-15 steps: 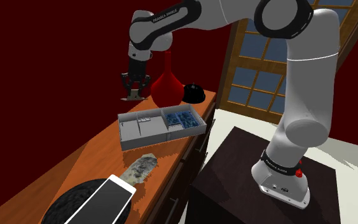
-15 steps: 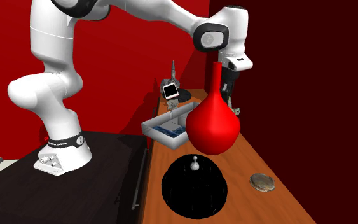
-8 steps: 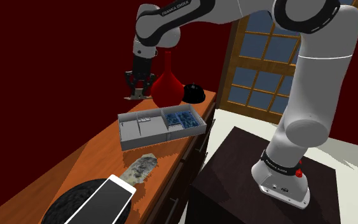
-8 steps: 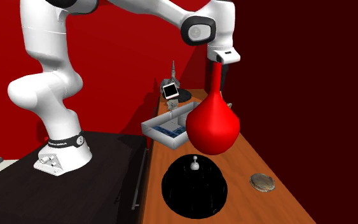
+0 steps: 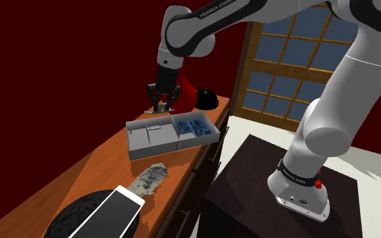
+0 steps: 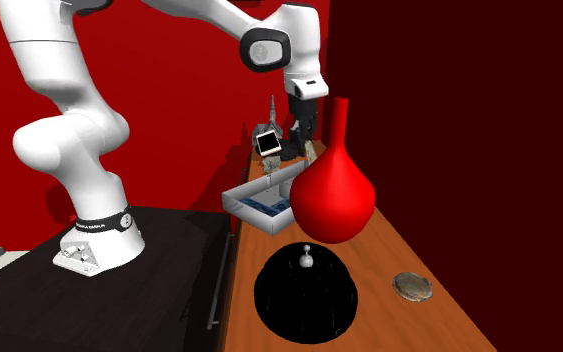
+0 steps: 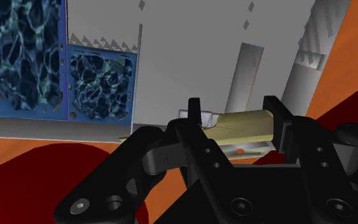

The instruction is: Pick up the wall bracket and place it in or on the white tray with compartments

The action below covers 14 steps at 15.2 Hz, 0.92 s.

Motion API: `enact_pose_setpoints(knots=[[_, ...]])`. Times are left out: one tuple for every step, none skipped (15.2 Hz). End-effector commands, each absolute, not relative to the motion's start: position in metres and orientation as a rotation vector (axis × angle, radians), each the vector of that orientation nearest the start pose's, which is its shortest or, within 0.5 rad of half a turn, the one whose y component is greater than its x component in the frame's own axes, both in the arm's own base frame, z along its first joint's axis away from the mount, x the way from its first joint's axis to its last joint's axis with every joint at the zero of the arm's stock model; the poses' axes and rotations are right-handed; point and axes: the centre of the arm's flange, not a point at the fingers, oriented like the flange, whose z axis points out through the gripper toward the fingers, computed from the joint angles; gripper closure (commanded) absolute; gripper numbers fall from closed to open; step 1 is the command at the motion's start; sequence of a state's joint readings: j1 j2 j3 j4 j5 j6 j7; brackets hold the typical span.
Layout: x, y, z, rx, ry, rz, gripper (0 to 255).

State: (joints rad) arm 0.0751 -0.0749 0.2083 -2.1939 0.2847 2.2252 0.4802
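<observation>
The long orange tabletop (image 5: 80, 169) runs between a dark red wall and the dark stand (image 5: 250, 176). Its stand-side edge passes just beside the white tray with compartments (image 5: 156, 148). Bare wood lies open on the shoulder view's left of the tray, along the wall, and between the tray and a grey mottled lump (image 5: 149, 177) nearer the camera. The far end is more crowded, with a red vase (image 6: 334, 200) and a black dome (image 6: 304, 295) standing there.

The white arm (image 5: 344, 81) reaches from the stand over the tray. A second ago its claw (image 5: 162, 101) hung over the wood on the shoulder view's left of the vase. It has since swung across in front of the vase and now hangs above the tray's far edge. In the second exterior view it has passed from the right of the vase's neck to the left of it.

The tray's pale walls divide it into compartments, and those on the stand side hold blue-patterned contents (image 7: 98, 83).

The claw pinches the wall bracket (image 7: 244, 124) between its black fingers (image 7: 194, 111), in the air over a plain pale compartment of the tray. The bracket is a small flat piece, dull tan on its upper face, with a white part below it. It spans the gap from finger to finger.
</observation>
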Motion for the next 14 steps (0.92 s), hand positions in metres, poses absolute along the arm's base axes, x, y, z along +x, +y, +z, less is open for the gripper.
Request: enact_pose_setpoints(knots=[[0.477, 0.161, 0.428, -2.852, 0.518, -0.024, 255], [0.464, 0.162, 0.428, -2.852, 0.518, -0.024, 255], [0.456, 0.164, 0.428, -2.852, 0.518, -0.024, 255], [0.456, 0.164, 0.423, -2.852, 0.518, -0.024, 255], [0.456, 0.164, 0.418, -2.852, 0.518, -0.024, 255], [0.456, 0.164, 0.413, -2.852, 0.518, -0.024, 255], [0.456, 0.164, 0.407, -2.852, 0.518, -0.024, 255], [0.456, 0.164, 0.402, -2.852, 0.518, -0.024, 255], [0.456, 0.164, 0.397, -2.852, 0.518, -0.024, 255], [0.456, 0.164, 0.391, -2.852, 0.518, -0.024, 255], [0.456, 0.164, 0.386, -2.852, 0.518, -0.024, 255], [0.456, 0.164, 0.381, -2.852, 0.518, -0.024, 255], [0.456, 0.164, 0.376, -2.852, 0.518, -0.024, 255], [0.456, 0.164, 0.370, -2.852, 0.518, -0.024, 255]])
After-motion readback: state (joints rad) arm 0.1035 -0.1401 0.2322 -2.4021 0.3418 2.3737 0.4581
